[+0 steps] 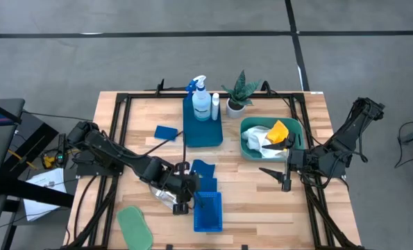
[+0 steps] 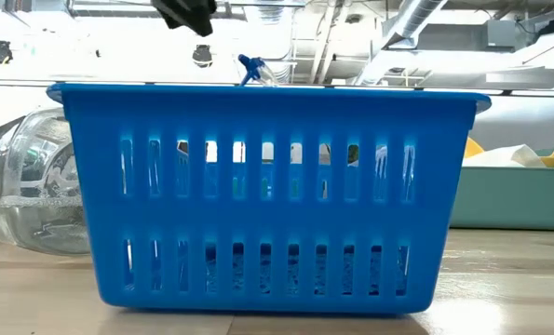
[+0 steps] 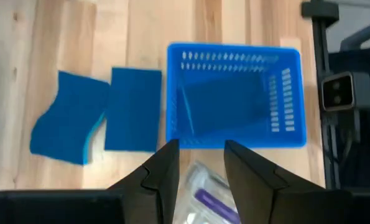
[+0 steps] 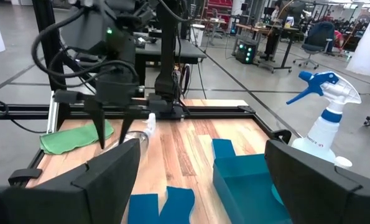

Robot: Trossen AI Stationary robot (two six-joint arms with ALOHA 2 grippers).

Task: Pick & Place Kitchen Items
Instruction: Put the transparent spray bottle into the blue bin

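Observation:
A clear plastic bottle (image 1: 166, 197) lies on its side on the table, left of a blue slotted basket (image 1: 207, 212). My left gripper (image 3: 200, 149) hangs above the bottle (image 3: 203, 200), open, with nothing between its fingers. In the low view the bottle (image 2: 34, 191) rests on the wood and the gripper (image 2: 188, 14) is well above it. Two blue sponges (image 3: 69, 124) (image 3: 132, 109) lie flat beside the basket (image 3: 234, 93). My right gripper (image 1: 281, 179) waits open near the teal tub (image 1: 246, 149).
A green cloth (image 1: 133, 226) lies at the near left and another blue sponge (image 1: 166, 132) farther back. A blue tray (image 1: 203, 135) carries a spray bottle (image 1: 200, 94) and a white bottle (image 1: 214, 105). A potted plant (image 1: 239, 94) stands beside it. The tub holds white and yellow cloths (image 1: 272, 133).

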